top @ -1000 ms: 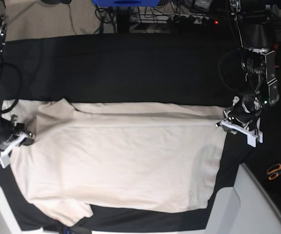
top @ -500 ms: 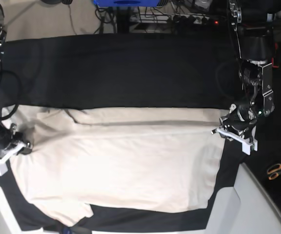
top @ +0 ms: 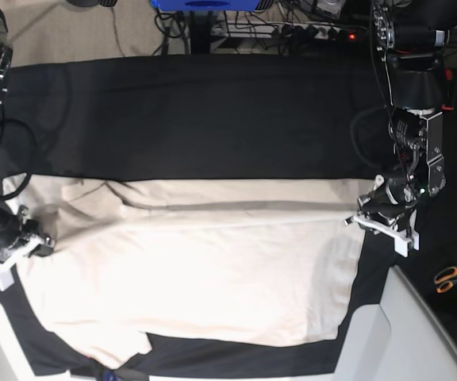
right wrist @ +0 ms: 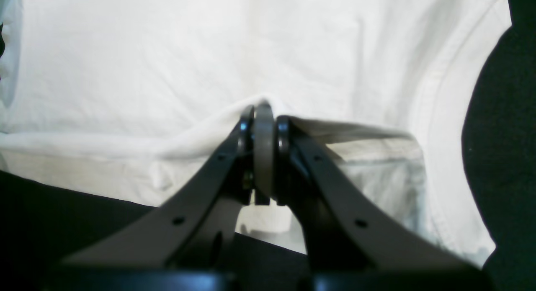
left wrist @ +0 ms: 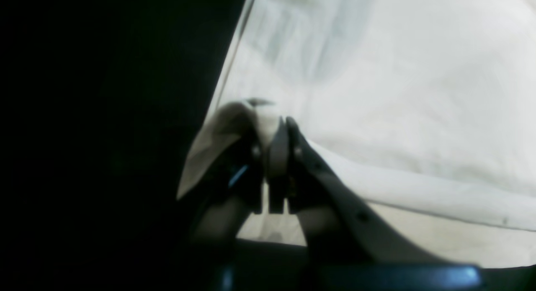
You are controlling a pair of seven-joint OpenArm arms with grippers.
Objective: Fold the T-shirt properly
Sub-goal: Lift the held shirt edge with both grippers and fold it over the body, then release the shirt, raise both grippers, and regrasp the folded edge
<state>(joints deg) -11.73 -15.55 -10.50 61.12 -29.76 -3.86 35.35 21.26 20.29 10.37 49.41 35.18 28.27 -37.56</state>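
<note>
Cream T-shirt flat on black table cloth (bare beyond), opposite edges pinched by left fingers and right fingers.

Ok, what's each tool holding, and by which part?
Both grip the shirt: left tool shut on an edge corner, right tool on a pinched fold.
</note>
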